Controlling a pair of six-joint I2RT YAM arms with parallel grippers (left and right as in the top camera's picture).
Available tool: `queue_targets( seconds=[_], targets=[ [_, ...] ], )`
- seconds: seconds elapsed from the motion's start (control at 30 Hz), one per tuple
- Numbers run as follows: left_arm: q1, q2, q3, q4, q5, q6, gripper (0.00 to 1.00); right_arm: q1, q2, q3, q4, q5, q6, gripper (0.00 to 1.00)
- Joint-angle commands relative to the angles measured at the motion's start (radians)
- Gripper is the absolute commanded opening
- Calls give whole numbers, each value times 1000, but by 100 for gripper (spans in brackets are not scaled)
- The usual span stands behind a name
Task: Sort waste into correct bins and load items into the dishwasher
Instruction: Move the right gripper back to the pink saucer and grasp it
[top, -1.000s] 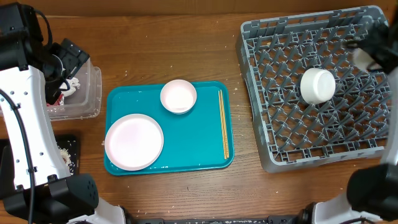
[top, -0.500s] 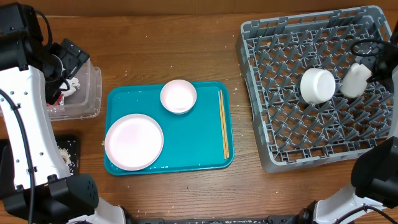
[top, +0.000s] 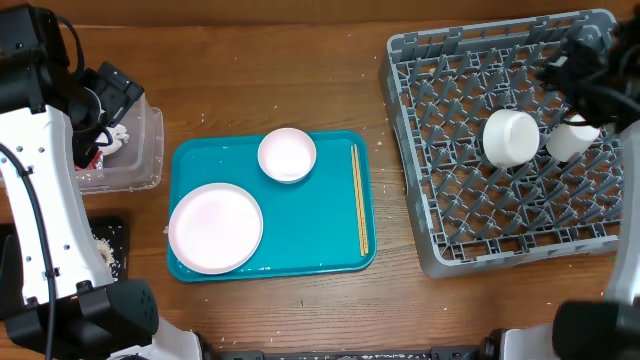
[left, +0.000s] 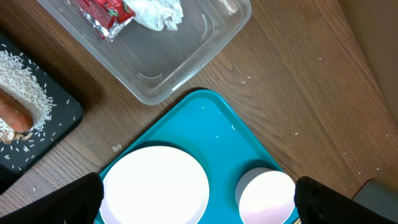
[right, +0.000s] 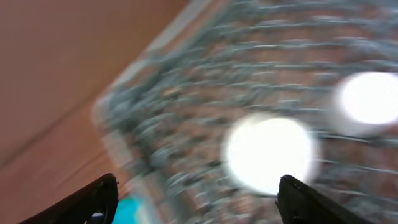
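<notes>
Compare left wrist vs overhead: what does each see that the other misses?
Left wrist only: the carrot, lying in rice scraps on the black tray, and a clear look at the red wrapper beside the napkin in the clear tub.
Overhead only: the chopsticks on the teal tray, plus the bowl and small cup in the dish rack.
Both: clear tub, part of the black tray, teal tray, large plate, small bowl.

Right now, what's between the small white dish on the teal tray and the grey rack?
In the overhead view, only the chopsticks lie between the small white dish and the grey rack, near the teal tray's right edge.
</notes>
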Motion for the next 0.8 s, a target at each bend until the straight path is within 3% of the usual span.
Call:
queue_targets(
  seconds=[0.0,0.2,0.37,0.5,0.77],
  targets=[
    [0,1,6,0,6,19,100,180,-14,2,29,-114,2,83],
    [0,2,6,0,6,19,100,536,96,-24,181,-89,-6,80],
    [0,2,6,0,6,19,100,747,261,-24,284,12,-6,78],
    [0,2,6,0,6,19,100,863,383,-24,324,142,-16,78],
    [0,2,6,0,6,19,100,985,511,-24,384,153,-201,79]
  ],
)
